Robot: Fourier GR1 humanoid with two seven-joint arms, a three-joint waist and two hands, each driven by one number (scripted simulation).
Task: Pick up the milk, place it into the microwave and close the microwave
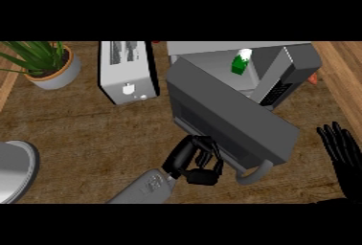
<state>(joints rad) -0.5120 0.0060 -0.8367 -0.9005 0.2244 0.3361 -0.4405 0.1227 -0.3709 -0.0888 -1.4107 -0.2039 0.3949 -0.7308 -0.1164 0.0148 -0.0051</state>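
Observation:
The green and white milk carton [240, 64] stands upright inside the open microwave [300, 60], toward the back of its cavity. The grey microwave door [226, 112] swings out toward me, its curved handle [256, 174] at the near end. My left hand [194, 161] sits against the door's outer face just left of the handle, fingers curled and holding nothing. At the right edge my right hand [342, 153] rests open, fingers up, away from the microwave.
A white toaster [127, 72] stands left of the microwave. A potted plant [48, 64] occupies the far left corner. A grey round plate [16, 171] shows at the left edge. The wooden counter [92, 134] stretches between them.

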